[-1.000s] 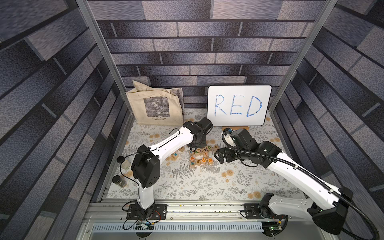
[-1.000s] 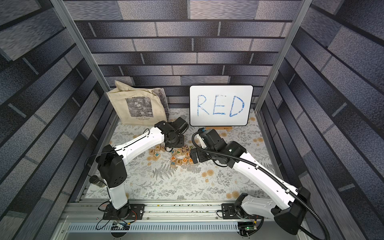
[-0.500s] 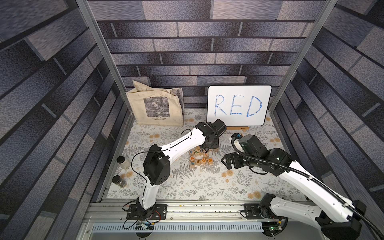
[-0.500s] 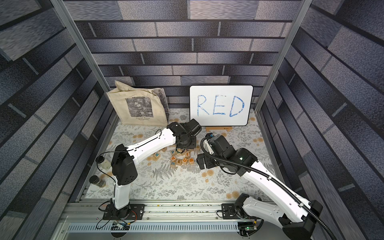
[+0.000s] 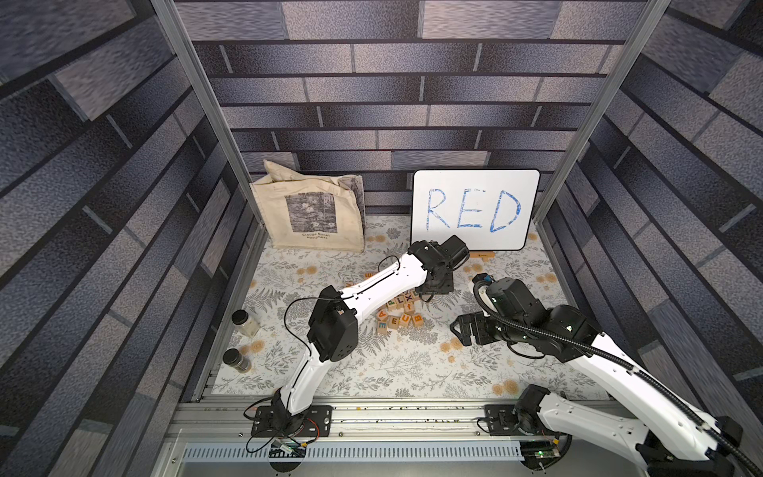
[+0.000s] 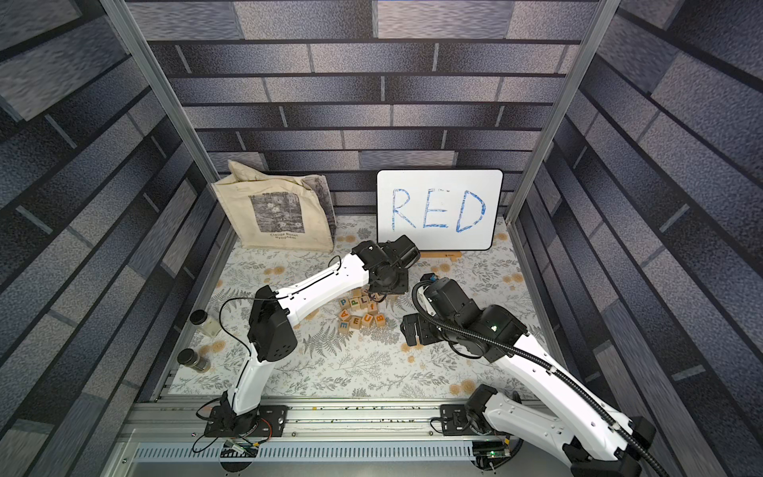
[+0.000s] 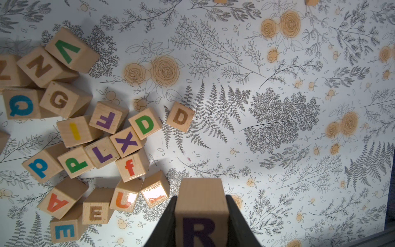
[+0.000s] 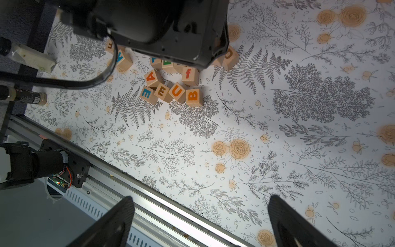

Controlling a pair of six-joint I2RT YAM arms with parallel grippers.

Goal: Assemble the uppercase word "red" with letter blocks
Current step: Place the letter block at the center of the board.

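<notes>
Right gripper (image 8: 201,201) is hanging spread and empty over bare mat (image 8: 277,128) on the near side, probably to leave the pile (image 5: 398,314) free. Farther in, the brown E block (image 7: 95,212) and brown D block (image 7: 180,116) are sitting at the pile's edges (both look reachable). Beyond, the left gripper (image 7: 201,200) is pinching the purple R block (image 7: 199,228) above open mat, likely to start the word.

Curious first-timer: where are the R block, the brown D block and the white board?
R block (image 7: 202,213): left wrist view, its middle.
Brown D block (image 7: 180,117): left wrist view, lettered face.
White board (image 5: 475,210): top view, its middle.

Lab test cell — aluminium rail (image 5: 392,417), printed brick walls (image 5: 413,74).
</notes>
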